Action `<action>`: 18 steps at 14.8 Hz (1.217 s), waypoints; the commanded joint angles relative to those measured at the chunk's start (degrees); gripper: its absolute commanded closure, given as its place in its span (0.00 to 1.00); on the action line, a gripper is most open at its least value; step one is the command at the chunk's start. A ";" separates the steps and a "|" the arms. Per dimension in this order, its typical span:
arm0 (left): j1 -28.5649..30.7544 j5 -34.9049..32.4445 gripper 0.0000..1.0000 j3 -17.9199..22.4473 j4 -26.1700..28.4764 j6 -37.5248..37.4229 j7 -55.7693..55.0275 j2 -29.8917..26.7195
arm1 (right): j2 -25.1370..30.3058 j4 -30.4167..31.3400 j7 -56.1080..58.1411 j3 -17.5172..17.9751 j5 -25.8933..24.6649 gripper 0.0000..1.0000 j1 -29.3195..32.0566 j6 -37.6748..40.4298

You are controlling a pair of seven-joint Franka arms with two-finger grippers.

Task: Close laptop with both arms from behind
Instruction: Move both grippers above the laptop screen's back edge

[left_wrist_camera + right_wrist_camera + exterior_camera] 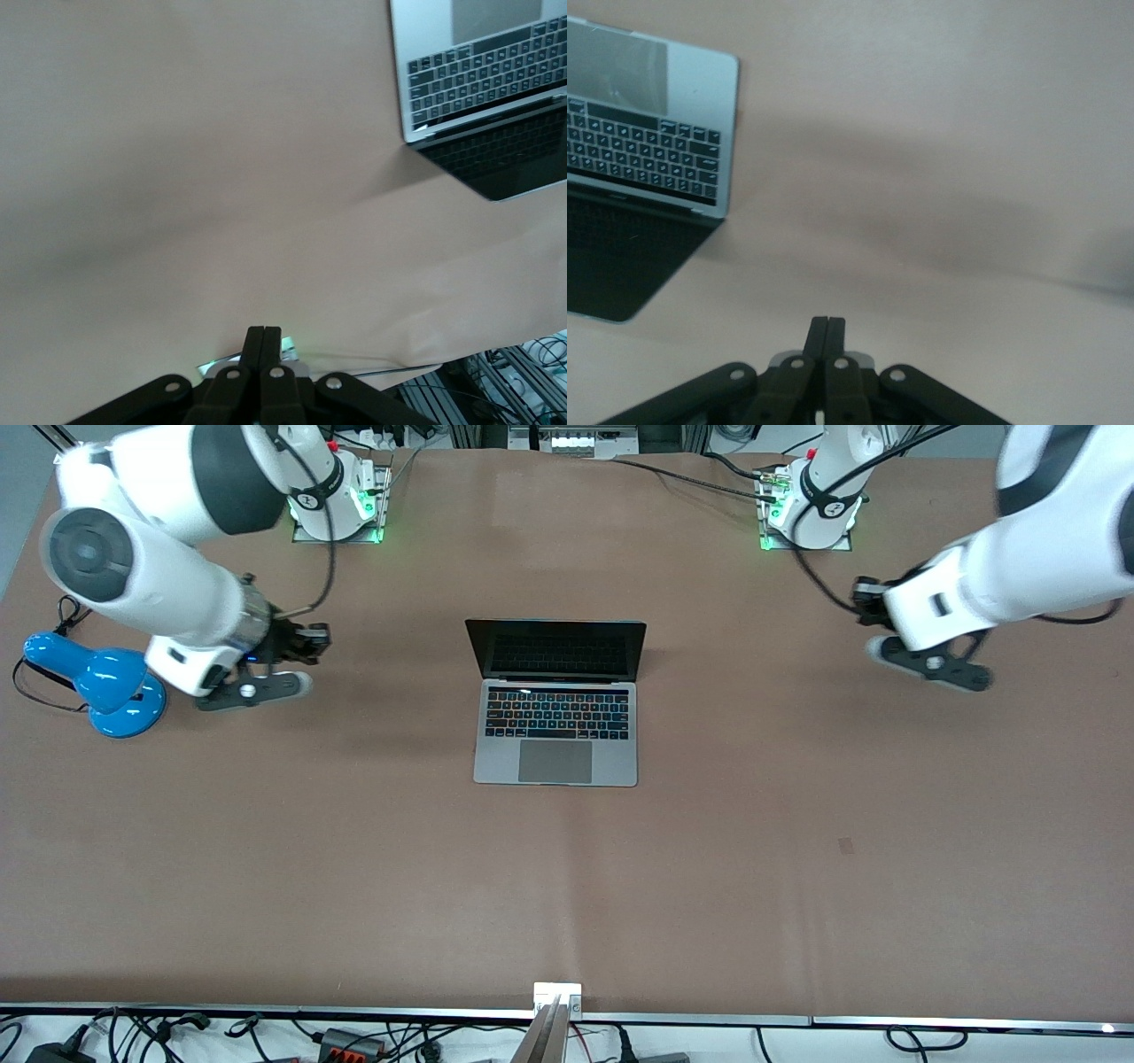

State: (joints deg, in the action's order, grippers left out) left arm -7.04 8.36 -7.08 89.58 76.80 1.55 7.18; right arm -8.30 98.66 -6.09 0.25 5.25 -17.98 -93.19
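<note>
Plainly, the laptop (556, 701) stands open in the middle of the table (567, 886), its dark screen tilted up and facing the front camera, keyboard and trackpad lying nearer to that camera than the hinge. That leaves the lid's back turned toward the robots' bases — which is likely why the task asks for a push from that direction.

Neither arm has reached it. The right gripper (827, 329) hangs over bare table toward the right arm's end, close to a blue desk lamp (97, 684) (a bystander, as far as the task goes). The left gripper (263, 338) hangs over bare table toward the left arm's end. Both are well apart from the laptop, one on each flank, a symmetric stance that suits a two-armed move on the lid.

Each wrist view shows its own fingers pressed together, with no gap and nothing between them — they grip nothing and touch nothing. Pinched fingers make a blunt tip, which I judge fit for nudging a lid rather than grasping it.
</note>
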 commanded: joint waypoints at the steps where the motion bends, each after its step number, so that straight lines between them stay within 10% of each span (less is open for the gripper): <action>1: 0.18 2.79 0.99 -5.73 6.38 5.62 -5.92 -2.96 | -1.10 0.13 -4.00 -0.42 3.00 1.00 -2.93 -0.67; 18: 0.44 10.97 0.99 -31.31 32.75 36.90 -19.92 -6.65 | -7.60 0.21 -16.49 -0.42 9.42 1.00 -20.51 1.35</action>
State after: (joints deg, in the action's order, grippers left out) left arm -7.68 17.59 -35.88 117.24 108.89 -18.13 3.45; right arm -14.73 98.86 -21.66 0.38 13.45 -37.02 -91.66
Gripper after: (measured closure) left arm 0.987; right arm 0.991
